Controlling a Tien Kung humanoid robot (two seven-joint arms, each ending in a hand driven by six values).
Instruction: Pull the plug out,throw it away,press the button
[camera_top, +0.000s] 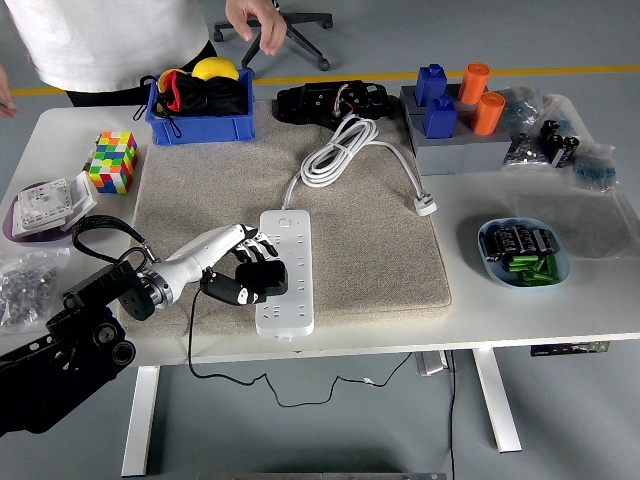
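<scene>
head view: left hand (243, 262) grips black plug (264, 277) on power strip (285, 268), rubik's cube (112, 161) well apart.

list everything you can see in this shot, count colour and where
power strip: 1, white, on the mat, front centre
plug: 1, black, seated in the power strip
mat: 1, beige, table centre
coiled cable: 1, white, rear of mat, its plug end lying loose
bin: 1, blue, rear left, holding yellow, red and black items
puzzle cube: 1, multicolour, left
grey block: 1, rear right, carrying two blue and two orange pieces
bowl: 1, light blue, right, holding black and green cells
black device: 1, rear centre
person: 1, white top, far side, one hand above the bin
left hand: 1, white and black, fingers closed around the plug
</scene>
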